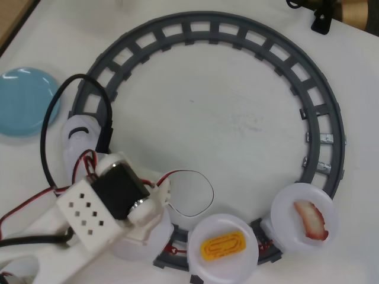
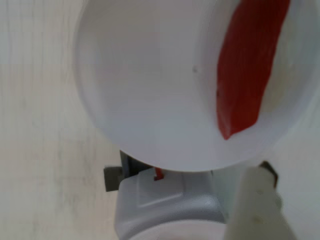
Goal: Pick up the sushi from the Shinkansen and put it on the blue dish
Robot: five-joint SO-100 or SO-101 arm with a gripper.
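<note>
Overhead view showed my arm [image 1: 112, 207] coming in from the lower left, its white wrist housing and black motor covering the stretch of the grey ring track [image 1: 260, 41] where the front of the Shinkansen [image 1: 80, 133] sat. I could see only the train's rounded white nose poking out just above and left of the arm; the first car was hidden beneath it. From above I could not see the gripper's fingers at all, so I could not tell whether they were spread or closed.

Wrist view gave me the useful picture: a round white plate [image 2: 150, 90] filled most of it, and the sushi [image 2: 250, 60], a flat dark-red slice with a pointed end, lay on the right side of that plate, straight under the camera and just above a pale fingertip [image 2: 260, 200] that entered at the lower right corner. The slice was apart from that finger, not between anything I could make out. Below the plate I saw a grey-white car body [image 2: 170, 205].

Away to the right of the arm in the overhead view, two more plates carried a yellow egg piece [image 1: 223, 245] and a pink-and-white streaked piece [image 1: 312, 220]. The blue dish [image 1: 23, 100] stood off the track, well apart, up and left of the arm.
</note>
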